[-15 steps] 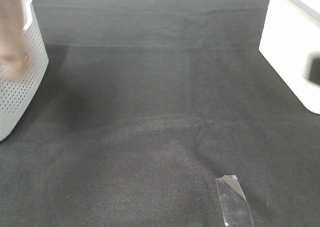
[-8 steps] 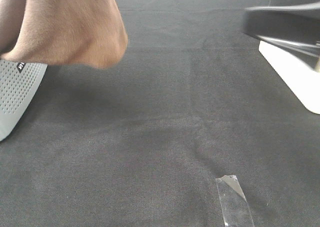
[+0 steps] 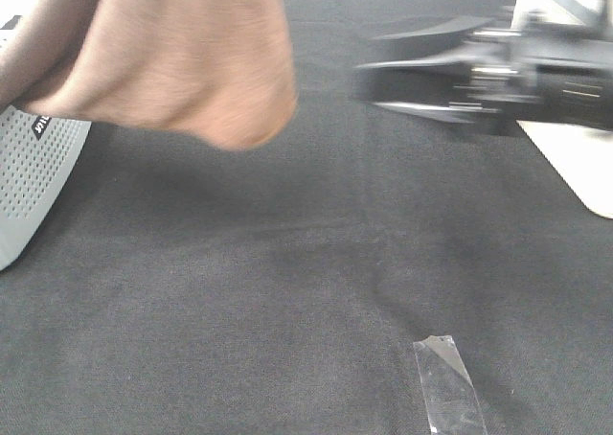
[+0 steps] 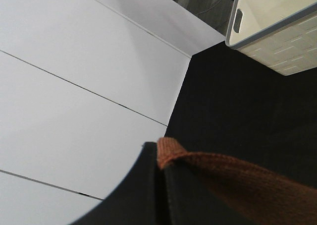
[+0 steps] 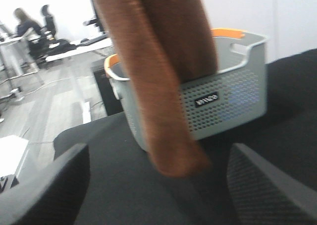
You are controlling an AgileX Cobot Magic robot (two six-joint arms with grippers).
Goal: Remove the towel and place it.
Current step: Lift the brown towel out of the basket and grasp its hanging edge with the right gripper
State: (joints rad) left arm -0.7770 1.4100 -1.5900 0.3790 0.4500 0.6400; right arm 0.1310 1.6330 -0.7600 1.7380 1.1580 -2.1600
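Note:
The brown towel hangs in the air at the upper left of the exterior view, its lower fold above the black cloth beside the grey basket. In the left wrist view my left gripper is shut on the towel's stitched edge. My right gripper reaches in from the right, blurred, jaws open, a short way from the towel. The right wrist view shows the towel hanging straight ahead between the open fingers, in front of the basket.
A black cloth covers the table. A white bin stands at the right edge and also shows in the left wrist view. A strip of clear tape lies near the front.
The towel has come up out of the basket and swung right. The right arm has moved in from the right toward it, jaws still open.

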